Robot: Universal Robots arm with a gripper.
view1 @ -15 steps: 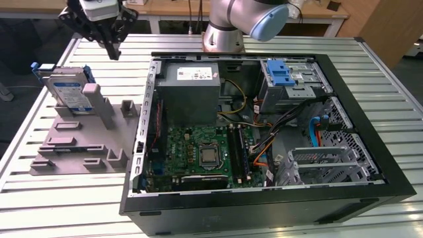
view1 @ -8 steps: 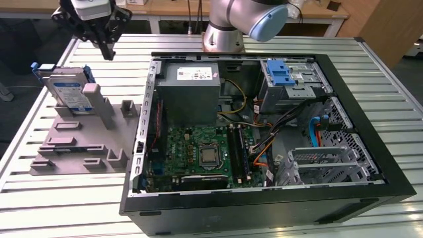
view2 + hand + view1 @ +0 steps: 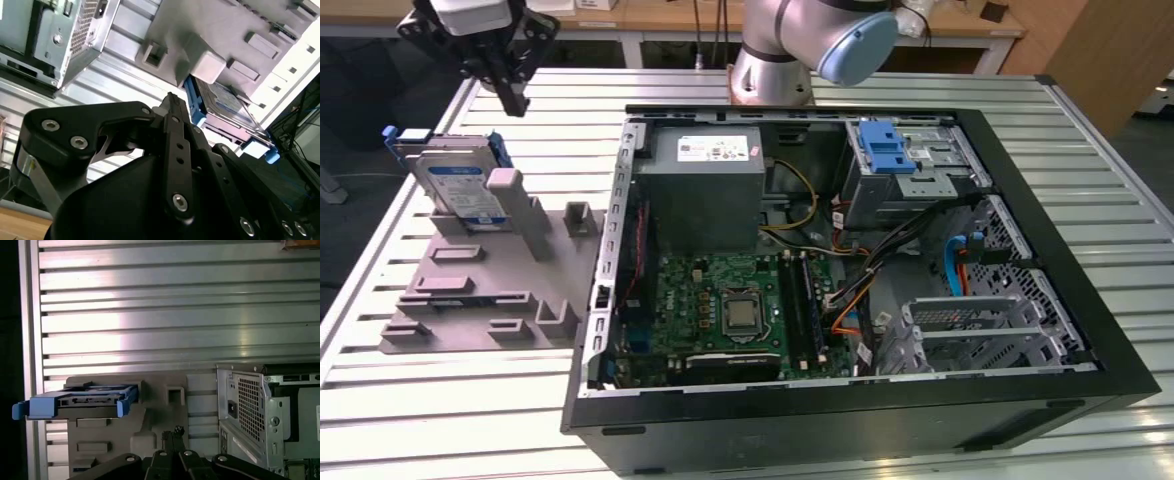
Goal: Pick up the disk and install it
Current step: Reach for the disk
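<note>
We see gripper (image 3: 515,98) near disk (image 3: 459,186), not touching, fingers clenched on nothing; disk stands upright in grey holder (image 3: 454,300) beside open computer case (image 3: 854,405)

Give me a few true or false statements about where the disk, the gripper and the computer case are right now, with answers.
1. The disk stands on edge in the grey holder. True.
2. The gripper is holding the disk. False: it hangs above the disk, apart from it, shut on nothing.
3. The computer case lies open with its circuit board showing. True.
4. The disk is inside the computer case. False: it sits in the holder, outside the case, on the exterior view's left.
</note>
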